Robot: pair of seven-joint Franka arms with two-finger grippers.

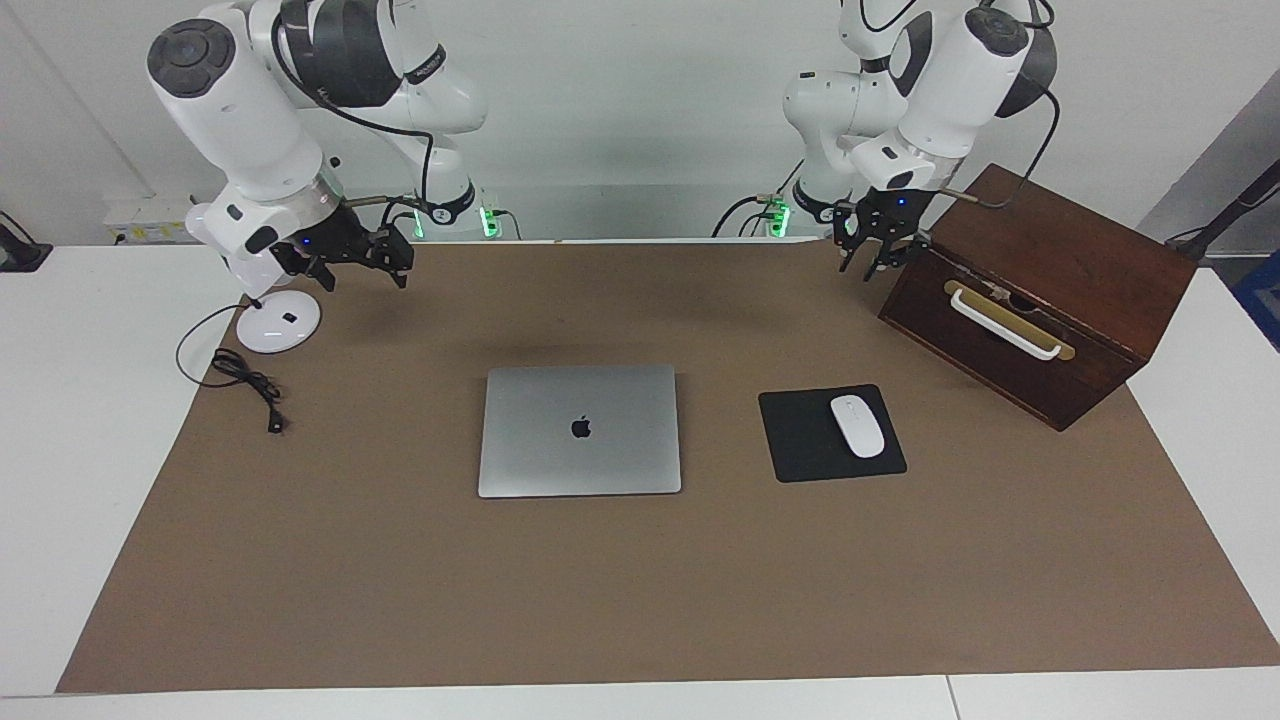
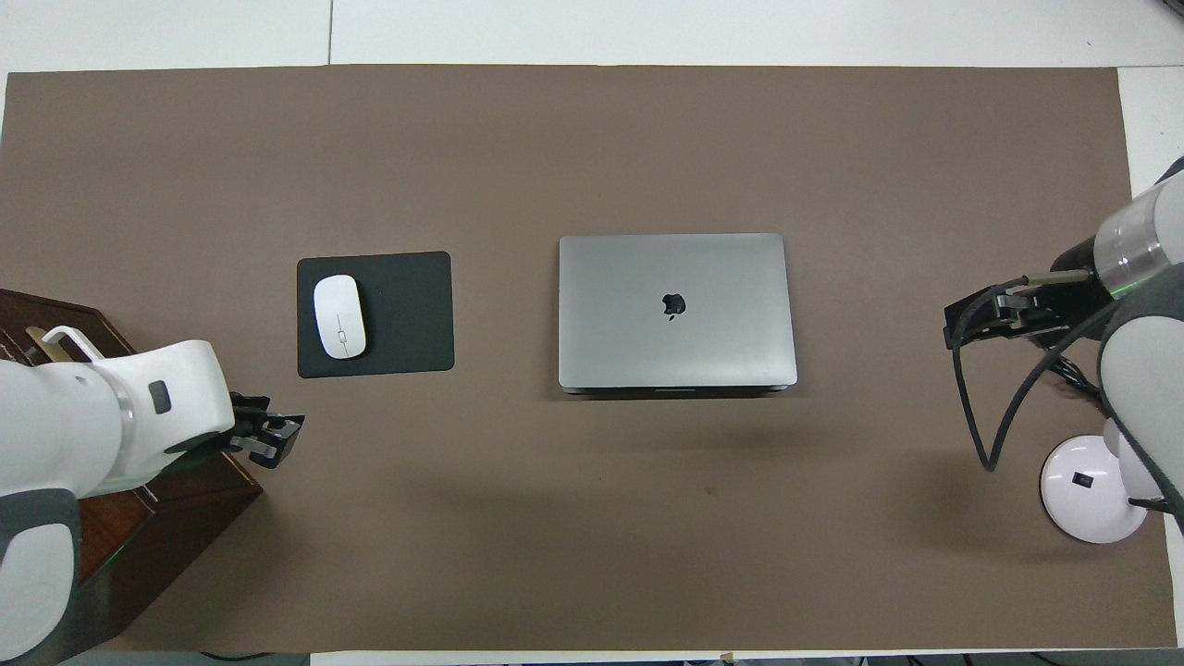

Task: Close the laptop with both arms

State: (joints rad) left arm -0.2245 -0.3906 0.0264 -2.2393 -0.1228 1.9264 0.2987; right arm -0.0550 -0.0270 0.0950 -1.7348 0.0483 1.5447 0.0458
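1. Since the lid already lay flat, the table [image 1: 60, 400] and its brown mat [image 1: 640, 600] showed a job that looked finished.
2. The right arm [image 1: 240, 110] and left arm [image 1: 950, 70] both hung raised at the robots' edge of the mat, well apart from the laptop.
3. A wooden box [image 1: 1060, 260] stood at the left arm's end of the table.
4. The laptop [image 1: 580, 430] sat mid-mat, closed, logo up, beside the mouse pad [image 1: 800, 440].
   - I judged the only step left was to check the lid. Both arms should press lightly and evenly near the two corners of the opening edge and never grip the metal.
   - Its long axis ran from one arm's end of the table to the other. The edge nearer the robots seemed to carry the opening notch, so the hinge probably pointed away from them.
5. The lamp base [image 1: 278, 322] rested at the right arm's end, and the mouse [image 1: 857, 426] lay on its pad.
6. The right gripper [image 1: 385, 262] hovered over the mat near the lamp base, its jaws spread and empty.
7. The left gripper [image 1: 880, 262] hung just beside the box's corner, and its jaws stood partly open and empty.
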